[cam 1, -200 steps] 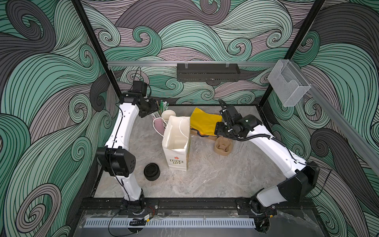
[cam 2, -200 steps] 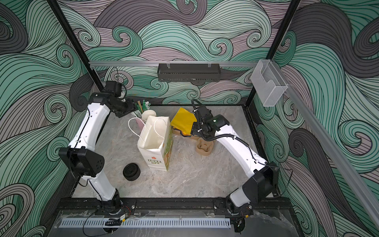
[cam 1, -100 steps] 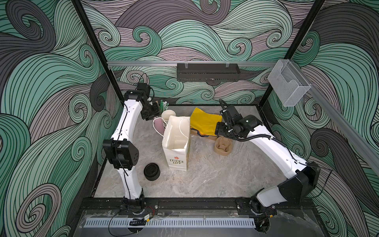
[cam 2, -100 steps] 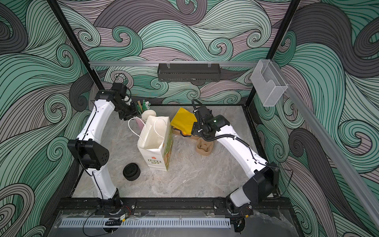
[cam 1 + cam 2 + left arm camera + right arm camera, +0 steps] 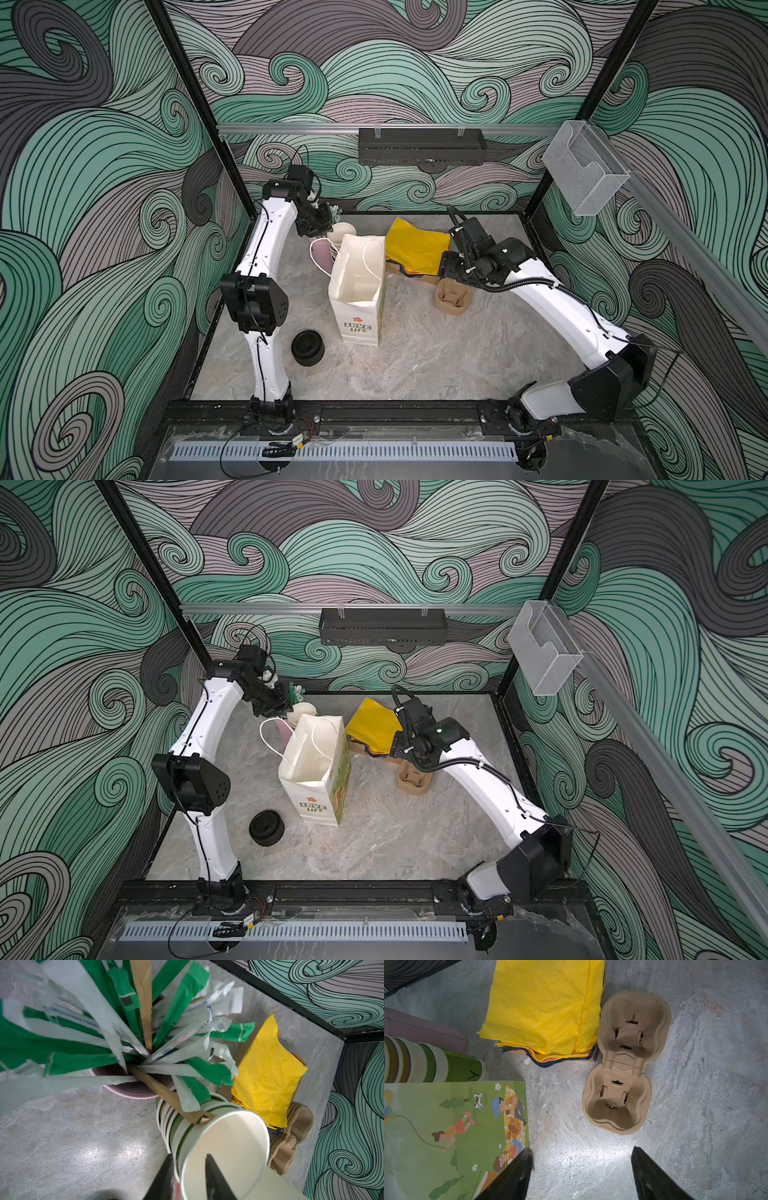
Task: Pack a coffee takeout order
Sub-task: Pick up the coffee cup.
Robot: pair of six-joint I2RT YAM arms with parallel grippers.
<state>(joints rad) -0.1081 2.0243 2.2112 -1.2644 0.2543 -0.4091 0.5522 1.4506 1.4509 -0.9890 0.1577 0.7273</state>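
Our left gripper (image 5: 189,1156) straddled the rim of the top cup (image 5: 228,1147) on the olive-green stack, one finger inside and one outside. We could not tell whether it pinched. Just beyond stood the pink cup of straws (image 5: 133,1088). Our right gripper (image 5: 581,1150) hung spread and empty over the bench (image 5: 695,1105). The pulp carrier (image 5: 623,1059) and yellow napkins (image 5: 542,1007) lay ahead of it, and the paper bag (image 5: 446,1126) stood beside it.
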